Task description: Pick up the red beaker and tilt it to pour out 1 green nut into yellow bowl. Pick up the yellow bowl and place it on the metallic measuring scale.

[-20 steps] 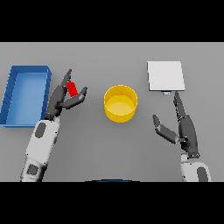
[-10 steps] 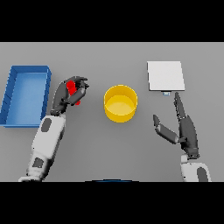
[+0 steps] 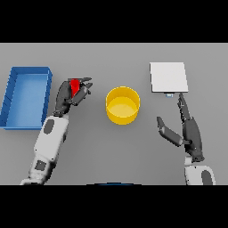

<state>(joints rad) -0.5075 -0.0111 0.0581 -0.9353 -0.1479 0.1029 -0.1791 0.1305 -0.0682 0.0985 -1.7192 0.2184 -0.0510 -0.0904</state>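
- Nearest the robot, at about 4 o'clock on the desk (image 3: 114, 160), the right hand (image 3: 189, 129) rests idle — fingers straight, thumb spread off to the side, holding nothing.
- At about 9 o'clock, the left hand (image 3: 71, 94) has its fingers and thumb curled round the red beaker (image 3: 75, 85); only a strip of red shows between the dark fingers, so I cannot tell whether the beaker stands upright or leans, and no green nut is visible.
- At the centre sits the yellow bowl (image 3: 123, 105), upright and open-mouthed, apart from both hands. From the left hand it lies toward 3 o'clock, slightly nearer the robot — that is the line the pour turns on. The left hand is clearly the closer of the two to the bowl's rim.
- My reading: the beaker is gripped but not yet over the bowl, so the next move would be to carry it toward 3 o'clock above the rim and tip its mouth that way. Spilling more than one nut looks like the risk.
- Farther out, at about 1 o'clock, lies the metallic measuring scale (image 3: 168, 77), flat and bare, just beyond the right hand's fingertips and well apart from the bowl.
- At about 10 o'clock stands a blue tray (image 3: 9, 95), beside the left hand.
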